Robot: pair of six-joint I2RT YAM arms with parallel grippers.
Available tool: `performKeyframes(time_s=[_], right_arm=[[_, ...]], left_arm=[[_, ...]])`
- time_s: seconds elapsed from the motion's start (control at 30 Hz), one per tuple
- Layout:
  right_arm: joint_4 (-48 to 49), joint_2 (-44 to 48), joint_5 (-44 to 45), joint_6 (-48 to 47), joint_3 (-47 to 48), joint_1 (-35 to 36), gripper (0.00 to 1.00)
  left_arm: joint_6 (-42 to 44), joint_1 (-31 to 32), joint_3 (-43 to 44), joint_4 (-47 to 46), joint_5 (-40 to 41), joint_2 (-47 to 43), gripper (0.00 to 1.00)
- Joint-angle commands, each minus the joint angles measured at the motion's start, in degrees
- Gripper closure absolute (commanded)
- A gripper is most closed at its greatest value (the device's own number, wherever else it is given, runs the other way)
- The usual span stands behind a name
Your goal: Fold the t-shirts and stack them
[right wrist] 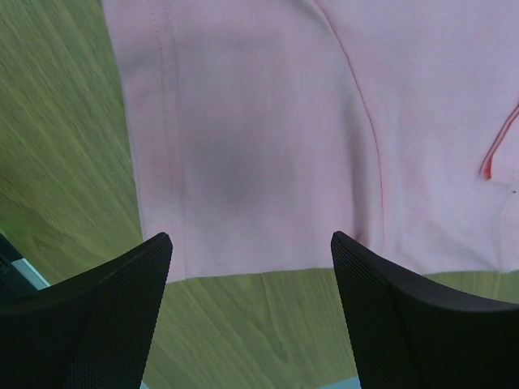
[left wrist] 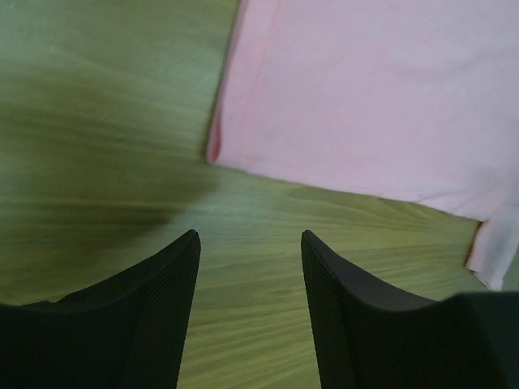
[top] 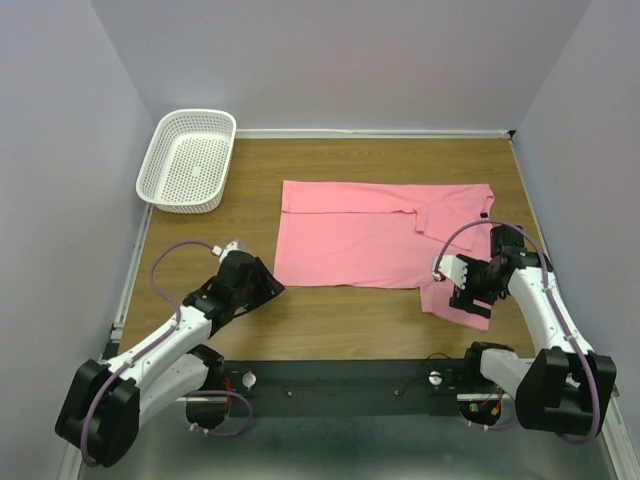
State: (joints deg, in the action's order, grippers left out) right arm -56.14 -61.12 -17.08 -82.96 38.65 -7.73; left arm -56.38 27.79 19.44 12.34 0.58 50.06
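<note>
Item 1, the t-shirt [top: 350, 240]. In the top view the pink garment lies flat on the wooden table [top: 340, 330], spread as a broad rectangle from the centre of the frame towards the right. One flap extends down from its lower right corner. A fold edge crosses the upper right part of the cloth. No part of it is lifted.

Item 2, the left gripper [top: 272, 288]. In the top view it sits at lower left of centre, just beside the shirt's lower left corner and over bare wood. In the left wrist view [left wrist: 250, 235] the two dark fingers [left wrist: 162, 308] rise from the bottom edge with a moderate gap between them. Only wood grain shows in that gap. The shirt's corner lies above them at upper centre, apart from the fingertips. The jaws stand parted and hold nothing.

Item 3, the right gripper [top: 468, 302]. In the top view it is over the lower right flap. In the right wrist view [right wrist: 251, 237] the jaws stand wide, one finger at each lower corner, with nothing clamped. The pink cloth fills the upper part of that frame, its hem running across level with the fingertips. Whether the tips touch the cloth cannot be told.

Item 4, a white mesh basket [top: 188, 160]. It stands at upper left of the top view, well apart from the shirt.
</note>
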Motion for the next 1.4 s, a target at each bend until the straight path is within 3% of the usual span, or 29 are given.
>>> performKeyframes(time_s=[0.0,0.33,0.53,0.67,0.77,0.87,0.93,1.1,1.2,1.23,1.33,1.37], right_arm=[[1.47,-0.22,1.54,1.74,1.42,-0.27,0.14],[1.47,-2.95,-3.49,5.53,2.22,-0.27,0.14],[0.51,-0.58,2.21,2.2,0.55,-0.36,0.13],[-2.29,-1.63,8.99,-4.57,1.94,-1.32,0.13],[-8.6,-4.61,7.6,-8.0,5.63,-2.12,0.14],[-12.15,-8.21,5.14,-9.85,6.0,-2.03,0.18],[-10.49,-8.84,5.21,-9.33,3.99,-1.59,0.19],[4.44,-10.24,12.24,-1.17,-4.73,4.99,0.2],[9.9,-15.49,14.53,4.02,-5.7,7.2,0.3],[10.78,-16.82,14.27,6.56,-4.65,7.37,0.42],[12.01,-20.17,14.27,8.68,-4.2,7.64,0.58],[12.98,-20.18,14.09,10.0,-4.03,7.64,0.7]], left_arm=[[-5.93,-0.11,1.47,5.24,2.58,3.63,0.39],[-7.26,-0.19,8.49,2.34,8.21,15.67,0.43],[-5.41,-0.19,10.44,1.37,8.56,18.84,0.46],[0.02,-0.11,10.79,1.55,5.85,15.34,0.45],[14.21,-0.19,10.88,-3.69,-0.19,5.53,0.42],[20.77,-0.19,10.27,-8.89,-5.23,-3.28,0.39],[25.09,-0.19,11.32,-9.44,-3.76,-10.32,0.3],[31.06,-0.28,15.98,-9.1,-4.7,-12.02,0.29],[37.21,-0.37,23.77,-2.88,-3.32,-8.77,0.3],[40.27,-0.37,25.02,0.02,-1.04,-8.32,0.3],[43.37,-0.37,26.53,1.28,3.1,-8.14,0.3],[44.07,-0.28,26.09,1.11,4.59,-8.49,0.29]])
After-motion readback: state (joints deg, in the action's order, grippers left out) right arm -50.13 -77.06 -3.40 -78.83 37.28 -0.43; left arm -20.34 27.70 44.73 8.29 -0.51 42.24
